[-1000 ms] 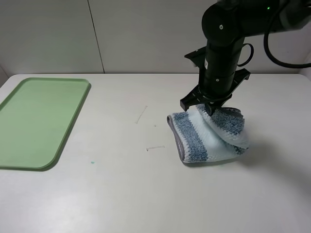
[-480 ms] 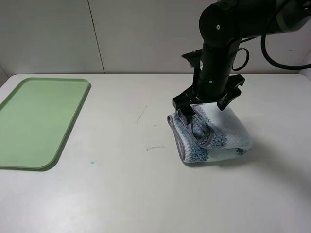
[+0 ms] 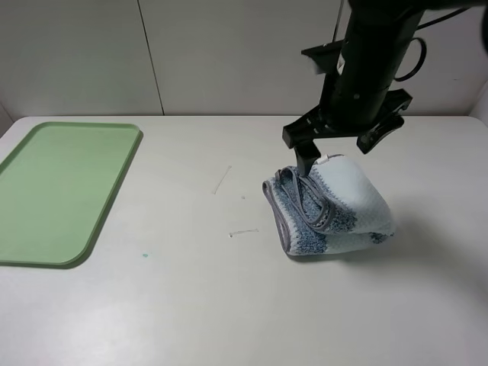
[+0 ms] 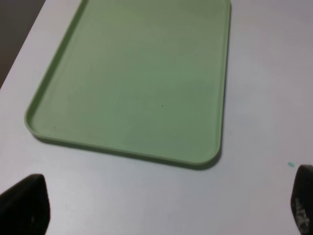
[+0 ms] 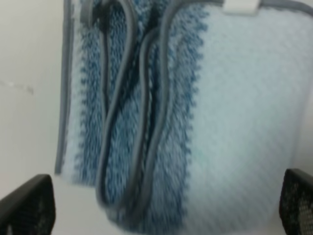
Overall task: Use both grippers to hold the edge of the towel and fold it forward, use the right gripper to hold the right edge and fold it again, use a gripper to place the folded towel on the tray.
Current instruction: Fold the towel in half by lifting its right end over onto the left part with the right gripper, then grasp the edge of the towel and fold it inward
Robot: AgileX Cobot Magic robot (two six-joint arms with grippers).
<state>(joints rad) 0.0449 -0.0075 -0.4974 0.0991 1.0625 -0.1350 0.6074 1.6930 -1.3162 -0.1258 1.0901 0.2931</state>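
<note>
The striped towel (image 3: pixel 335 206) lies folded in a thick bundle on the white table, right of centre, with its grey trim (image 3: pixel 305 200) looped on the left side. My right gripper (image 3: pixel 333 152) hovers just above its far edge, open and empty. The right wrist view looks straight down on the towel (image 5: pixel 234 112), with the gripper (image 5: pixel 156 210) holding its fingertips (image 5: pixel 27 205) wide apart and the white loop tag (image 5: pixel 239 6) showing. The green tray (image 3: pixel 61 191) lies at the far left. The left wrist view shows the tray (image 4: pixel 137 73) beyond my open, empty left gripper (image 4: pixel 156 205).
Faint scratch marks (image 3: pixel 244 232) and a small teal speck (image 3: pixel 145 255) lie on the table between the tray and the towel. A pale wall (image 3: pixel 191 53) stands right behind the table's far edge. The left arm is outside the exterior view.
My right gripper carried the towel's right edge over to the left, let it go, then rose and drew back. The towel now lies folded over itself.
</note>
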